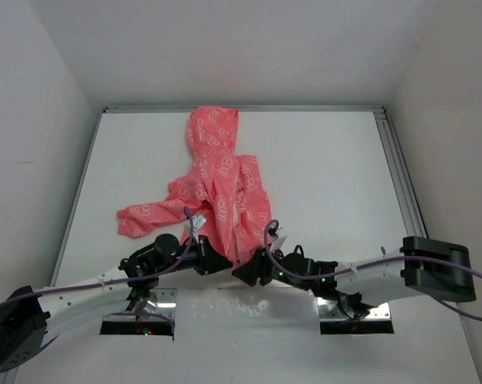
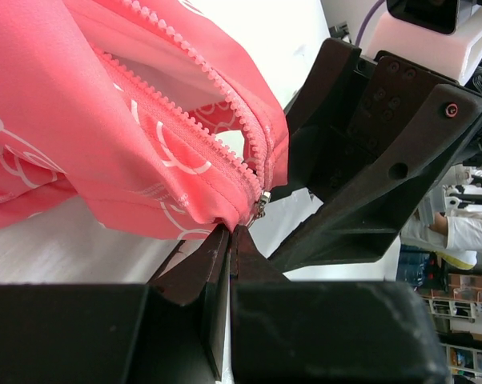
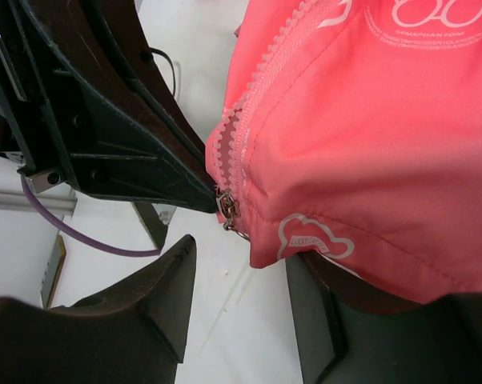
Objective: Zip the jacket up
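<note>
Left jaws tight on jacket (image 2: 81, 120) hem; right jaws half open, empty, beside zipper slider (image 3: 225, 210).

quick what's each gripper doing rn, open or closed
left gripper: closed, pinching the bottom hem of the jacket.
right gripper: open, holding nothing, with the jacket's lower corner between its fingers.
</note>
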`<state>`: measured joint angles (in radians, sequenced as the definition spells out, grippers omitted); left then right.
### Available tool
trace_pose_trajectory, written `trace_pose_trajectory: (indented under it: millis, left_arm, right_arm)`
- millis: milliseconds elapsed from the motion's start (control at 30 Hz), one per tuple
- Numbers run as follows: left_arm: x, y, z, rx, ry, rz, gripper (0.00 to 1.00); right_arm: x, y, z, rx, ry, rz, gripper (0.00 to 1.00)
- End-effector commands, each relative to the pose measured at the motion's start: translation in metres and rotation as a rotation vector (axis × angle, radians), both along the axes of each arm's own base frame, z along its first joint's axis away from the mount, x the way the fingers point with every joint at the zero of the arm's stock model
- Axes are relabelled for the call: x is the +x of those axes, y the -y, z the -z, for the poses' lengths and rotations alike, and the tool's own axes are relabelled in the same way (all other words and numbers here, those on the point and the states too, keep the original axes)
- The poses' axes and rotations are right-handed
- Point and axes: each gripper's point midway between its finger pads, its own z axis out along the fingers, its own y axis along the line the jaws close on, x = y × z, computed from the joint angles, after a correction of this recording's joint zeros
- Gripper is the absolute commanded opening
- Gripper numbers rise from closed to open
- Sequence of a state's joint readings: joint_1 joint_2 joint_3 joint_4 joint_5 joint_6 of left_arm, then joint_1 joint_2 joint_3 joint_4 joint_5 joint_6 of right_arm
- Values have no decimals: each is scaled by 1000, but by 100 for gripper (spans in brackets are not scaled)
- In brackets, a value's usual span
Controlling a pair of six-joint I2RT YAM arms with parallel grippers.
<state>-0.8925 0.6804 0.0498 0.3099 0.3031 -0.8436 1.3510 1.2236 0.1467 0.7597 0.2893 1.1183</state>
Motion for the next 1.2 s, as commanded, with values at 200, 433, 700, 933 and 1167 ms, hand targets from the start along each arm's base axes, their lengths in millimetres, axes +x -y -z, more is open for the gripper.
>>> trace_pose_trajectory:
  millis: [200,433,700,933,1167]
  left_arm:
    - [-7,3,-5,-31,13,39,0]
    - [-7,1,0,-25,10,32,0]
    - [-6,0,4,-10,15,26,0]
    - [-2,-5,12,40,28,5,0]
    - [2,-12,25,108,48,-11,0]
  right_arm:
    - [9,-21,-31,113,34,23,42]
    - [10,-18,-30,114,31,35,20]
    - [4,-19,-35,137,-6,20,0]
    - [-7,-29,-46,136,-122,-6,0]
    - [-14,-40,-62,115,-162,-46,0]
